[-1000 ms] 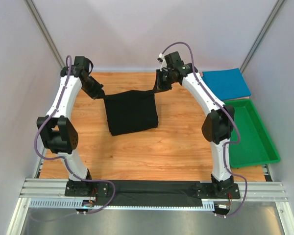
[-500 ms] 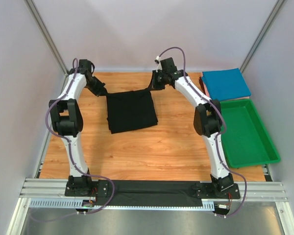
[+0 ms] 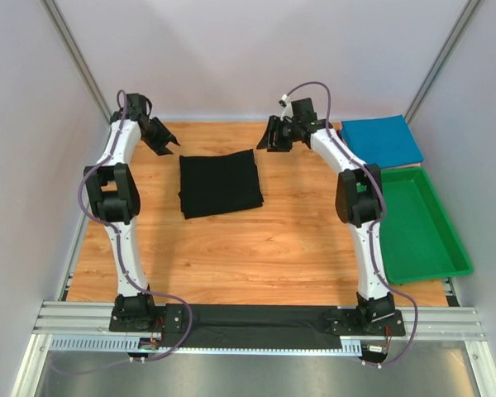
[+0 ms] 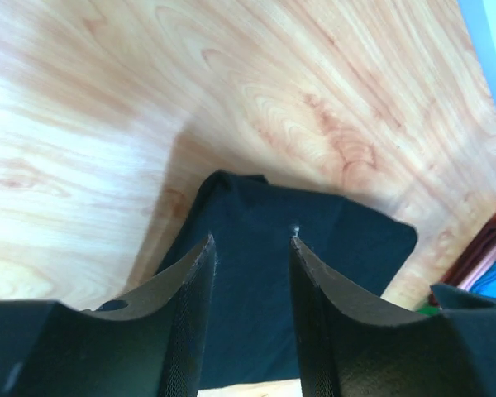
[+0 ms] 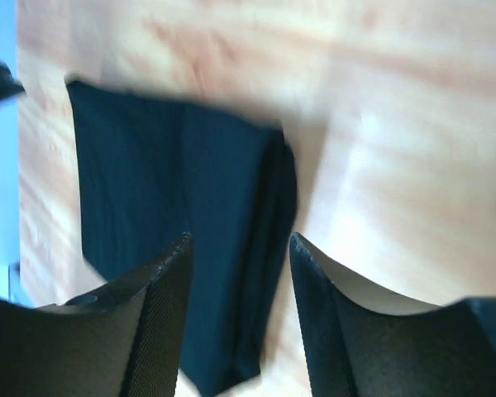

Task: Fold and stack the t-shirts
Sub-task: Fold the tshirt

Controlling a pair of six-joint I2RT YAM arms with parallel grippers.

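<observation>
Left hand (image 3: 171, 148), right hand (image 3: 269, 141): jaws apart, just off black t-shirt (image 3: 220, 184)

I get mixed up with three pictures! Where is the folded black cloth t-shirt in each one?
Top external: the folded black cloth t-shirt sits just above the picture's middle.
Left wrist: t-shirt fills the lower middle.
Right wrist: t-shirt covers the left half.
Shared landmark: the light wooden tabletop under it everywhere.
</observation>
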